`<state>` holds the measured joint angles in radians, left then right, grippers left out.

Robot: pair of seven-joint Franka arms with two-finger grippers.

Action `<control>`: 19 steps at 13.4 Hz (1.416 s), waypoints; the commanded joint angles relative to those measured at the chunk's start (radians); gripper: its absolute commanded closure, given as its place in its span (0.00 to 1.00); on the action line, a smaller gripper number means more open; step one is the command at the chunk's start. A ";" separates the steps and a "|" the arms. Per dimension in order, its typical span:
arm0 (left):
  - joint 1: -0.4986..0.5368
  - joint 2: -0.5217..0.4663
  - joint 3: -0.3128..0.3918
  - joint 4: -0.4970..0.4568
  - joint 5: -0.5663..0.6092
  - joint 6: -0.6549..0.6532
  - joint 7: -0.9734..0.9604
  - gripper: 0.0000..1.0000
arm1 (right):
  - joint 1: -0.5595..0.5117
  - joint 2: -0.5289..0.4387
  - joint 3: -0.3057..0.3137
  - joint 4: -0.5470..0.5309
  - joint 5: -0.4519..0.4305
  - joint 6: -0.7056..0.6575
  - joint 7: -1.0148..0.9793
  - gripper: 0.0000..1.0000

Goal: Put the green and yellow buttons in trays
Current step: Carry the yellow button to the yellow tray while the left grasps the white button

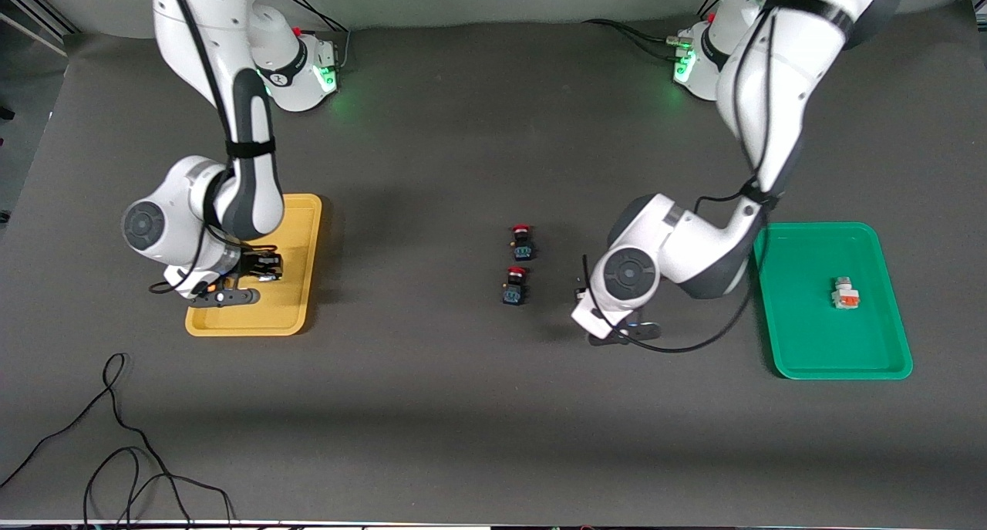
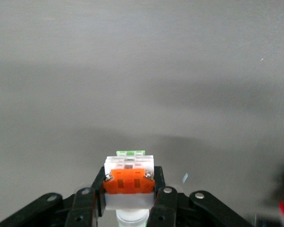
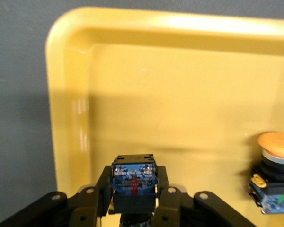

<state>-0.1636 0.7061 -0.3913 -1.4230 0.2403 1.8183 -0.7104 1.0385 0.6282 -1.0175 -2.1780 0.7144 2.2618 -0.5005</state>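
My right gripper [image 1: 262,266] hangs over the yellow tray [image 1: 304,229], shut on a dark-bodied button [image 3: 132,182] whose cap is hidden. In the right wrist view the gripper [image 3: 133,185] is low over the tray's floor [image 3: 132,94], and a second dark button with a yellow-orange cap [image 3: 274,172] stands in that tray. My left gripper [image 1: 582,289] is over the bare table between the red-capped switches and the green tray [image 1: 810,345]. It [image 2: 129,178] is shut on a white-bodied button with an orange face [image 2: 128,182]. Another white-bodied button [image 1: 844,292] lies in the green tray.
Two dark switches with red caps [image 1: 522,241] [image 1: 515,285] stand at mid-table, beside the left arm's hand. Loose black cable [image 1: 116,437] lies on the table nearer to the front camera, at the right arm's end.
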 commanded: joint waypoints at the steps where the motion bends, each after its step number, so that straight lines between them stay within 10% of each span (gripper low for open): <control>1: 0.080 -0.075 -0.004 0.108 -0.044 -0.239 0.144 1.00 | -0.006 0.031 -0.012 0.021 0.046 0.004 -0.047 0.55; 2: 0.140 -0.095 -0.011 0.127 -0.047 -0.282 0.219 1.00 | -0.014 0.030 -0.012 0.024 0.047 0.004 -0.046 0.01; 10: 0.459 -0.119 0.002 0.133 0.026 -0.341 0.638 1.00 | 0.011 -0.025 -0.128 0.212 -0.033 -0.239 -0.026 0.00; 19: 0.653 -0.125 0.005 -0.378 0.074 0.336 0.735 1.00 | 0.061 -0.027 -0.278 0.604 -0.186 -0.692 0.095 0.00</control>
<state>0.4650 0.6203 -0.3784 -1.6906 0.2968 2.0471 0.0134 1.0583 0.6019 -1.2474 -1.6116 0.5685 1.6180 -0.4359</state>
